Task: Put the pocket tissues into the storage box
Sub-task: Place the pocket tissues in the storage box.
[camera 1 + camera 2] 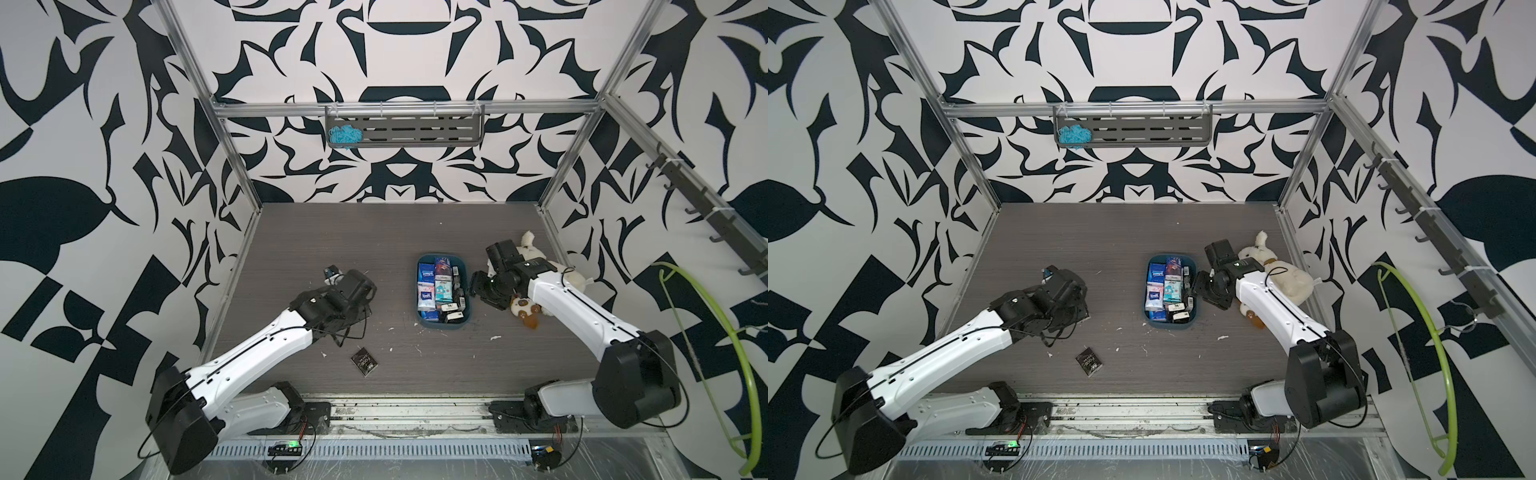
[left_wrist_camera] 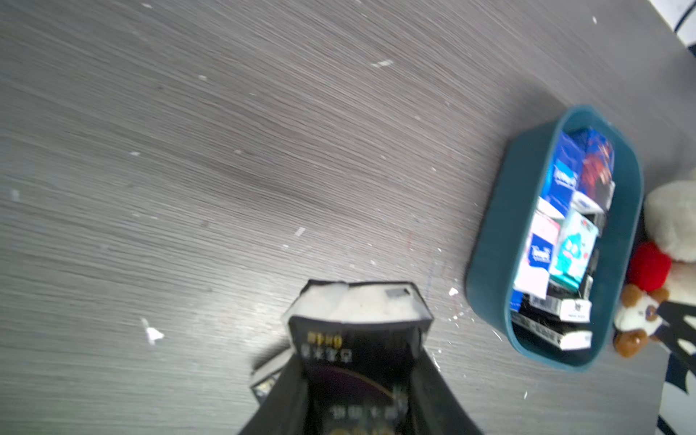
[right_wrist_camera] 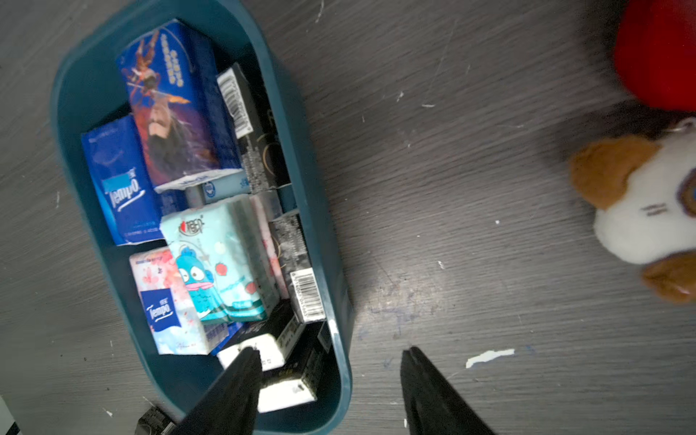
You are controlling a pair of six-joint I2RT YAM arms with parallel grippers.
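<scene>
Left gripper is clamped on a black packet of pocket tissues, with white tissue showing at the packet's far end. From the left wrist view I cannot tell whether the packet is clear of the table. The storage box is well apart from it.

Right gripper stands open. One finger hangs over the inside of the box and the other over the table outside. The box wall lies between them, and neither finger visibly touches it.

In both top views I see the storage box just at 3 o'clock from the table's middle. It is packed with pocket tissues in blue, pink-white, teal and black, some flat and some on edge.

One loose black packet lies flat on the table at 7 o'clock from the box, near the left arm.

A small brown-and-white plush toy sits at 3 o'clock from the box, partly under the right arm. A cream plush lies at 2 o'clock.
</scene>
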